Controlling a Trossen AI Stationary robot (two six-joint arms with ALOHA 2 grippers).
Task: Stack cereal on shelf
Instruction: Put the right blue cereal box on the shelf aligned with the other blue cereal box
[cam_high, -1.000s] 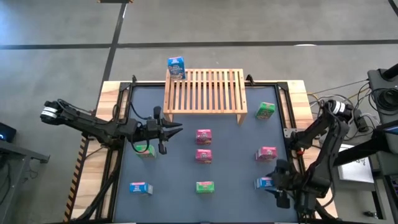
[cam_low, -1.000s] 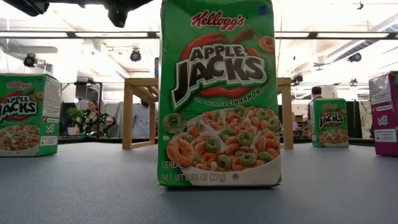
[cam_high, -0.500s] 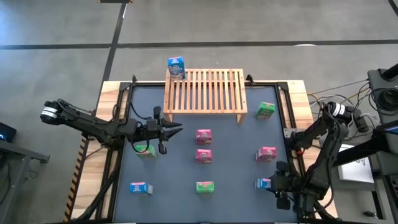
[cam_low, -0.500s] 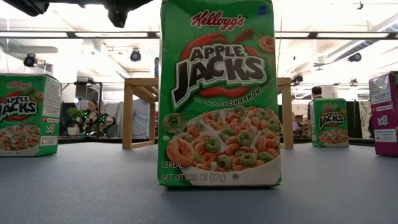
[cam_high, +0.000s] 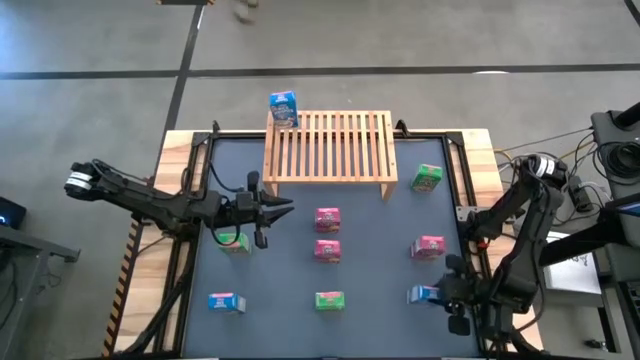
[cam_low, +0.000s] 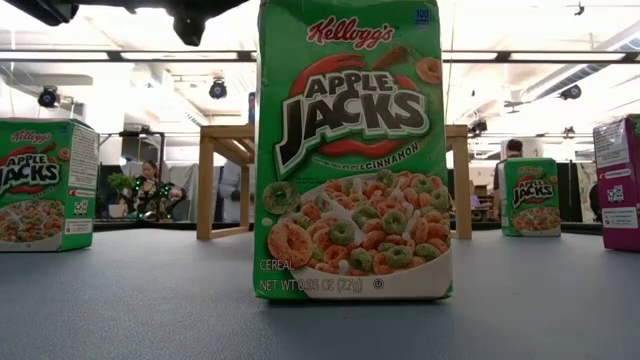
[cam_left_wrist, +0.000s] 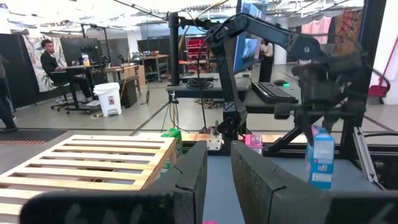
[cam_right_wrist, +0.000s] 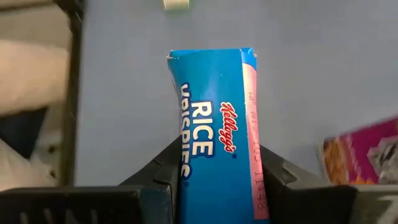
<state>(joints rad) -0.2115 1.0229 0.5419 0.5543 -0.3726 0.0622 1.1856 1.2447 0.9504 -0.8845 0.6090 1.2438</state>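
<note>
My right gripper (cam_high: 440, 296) is shut on a blue cereal box (cam_high: 421, 294) near the table's right front corner; that box (cam_left_wrist: 320, 160) also shows upright in the left wrist view. My left gripper (cam_high: 288, 208) hovers left of centre, shut on nothing, pointing level toward the right. The light-wood slatted shelf (cam_high: 328, 147) stands at the far edge, with one blue box (cam_high: 284, 108) upright on its far left corner. Pink boxes (cam_high: 328, 217) (cam_high: 328, 250) (cam_high: 428, 246), green boxes (cam_high: 427, 178) (cam_high: 330, 299) (cam_high: 235, 241) and a blue one (cam_high: 226, 302) stand on the table. My right gripper pinches the blue box between its two fingers (cam_right_wrist: 163, 169), one on each of two opposite sides (cam_right_wrist: 186, 163). It comes slanting down from the table's right front corner. The box stays upright below the fingers; whether its base is off the table I cannot tell.
The dark tabletop (cam_high: 380, 280) has a black frame rail (cam_high: 466, 215) along its right side. A large green box (cam_low: 352, 150) fills the low view's middle, with the shelf's legs (cam_low: 205, 182) behind it. People show in the room beyond.
My right gripper has closed in on the blue box at the right front corner, and the box has shifted slightly toward the table's left.
</note>
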